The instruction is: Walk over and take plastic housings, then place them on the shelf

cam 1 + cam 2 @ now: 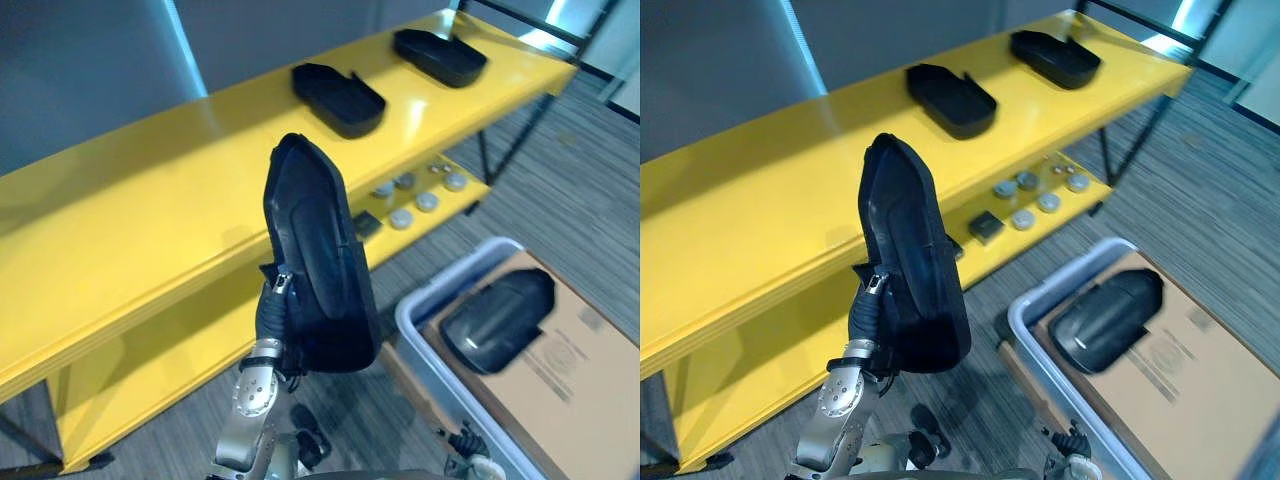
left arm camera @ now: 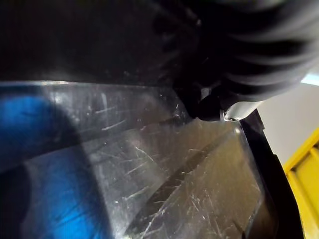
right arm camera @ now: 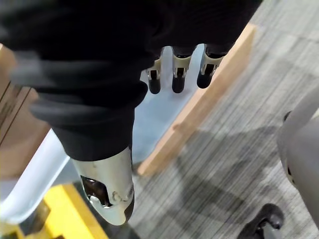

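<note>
The grey-blue bin (image 1: 418, 312) is standing at the lower right of the frame. A cardboard sheet (image 1: 575, 370) is lying in it, and one black housing in the bin (image 1: 497, 320) is resting on that sheet with its rounded back up.

The yellow shelf (image 1: 130, 220) is running from the lower left to the upper right. On its top board two housings are lying hollow side up, the nearer shelf housing (image 1: 338, 98) at upper centre and the farther shelf housing (image 1: 440, 55) at upper right. On the lower board, some round grey discs (image 1: 415, 205) are lying beside a small dark square part (image 1: 367, 225).

I am gripping the held housing (image 1: 315, 270) in my left hand (image 1: 280, 295) at its lower end, with my thumb pressing on its inner face. It is standing almost upright at the centre of the frame. It is long and black, with a rounded top and a raised rim, and its inside is glossy and scratched.

My right hand (image 3: 175, 67) is hanging with its fingers relaxed and is holding nothing.
</note>
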